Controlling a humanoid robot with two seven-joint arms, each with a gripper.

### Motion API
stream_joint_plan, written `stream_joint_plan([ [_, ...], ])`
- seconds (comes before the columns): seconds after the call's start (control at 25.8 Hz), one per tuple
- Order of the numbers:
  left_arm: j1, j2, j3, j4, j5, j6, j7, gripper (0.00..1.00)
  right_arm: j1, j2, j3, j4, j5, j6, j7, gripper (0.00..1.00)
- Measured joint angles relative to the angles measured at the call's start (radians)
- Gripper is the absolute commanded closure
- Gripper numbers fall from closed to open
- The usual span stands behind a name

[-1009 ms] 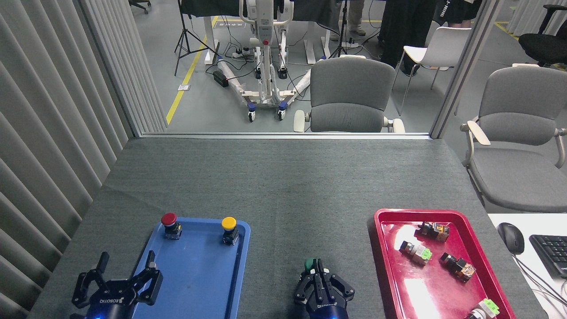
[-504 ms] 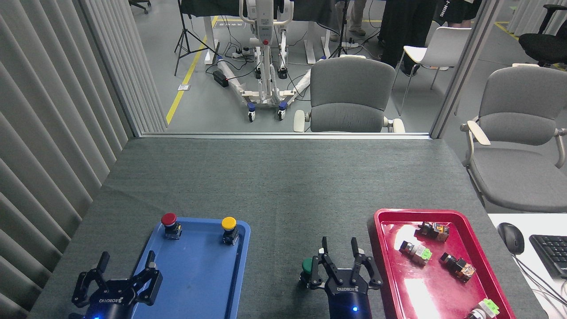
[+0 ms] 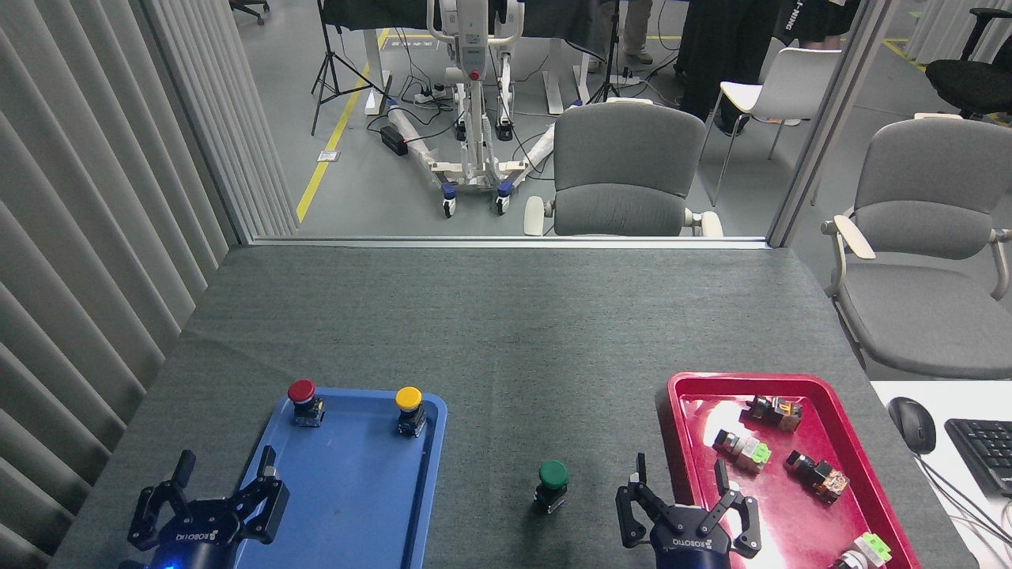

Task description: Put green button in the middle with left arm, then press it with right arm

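The green button stands upright on the dark grey cloth of the middle, between the two trays and near the front edge. My right gripper is open with nothing in it, to the right of the button and apart from it, over the left rim of the red tray. My left gripper is open and empty at the bottom left, over the left edge of the blue tray.
A red-capped button and a yellow-capped button stand at the far end of the blue tray. Several small switch parts lie in the red tray. A mouse and keyboard sit off the table's right side.
My right gripper was shut over the green button, then opened and drew away to the right and back. The button stands free. The left gripper has hardly moved.
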Motion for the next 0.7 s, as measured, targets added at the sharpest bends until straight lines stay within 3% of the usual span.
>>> stream_joint_plan([
  [0.7, -0.011, 0.000, -0.004, 0.040, 0.002, -0.022, 0.000, 0.00, 0.019, -0.025, 0.009, -0.002, -0.006, -0.010, 0.010, 0.01],
])
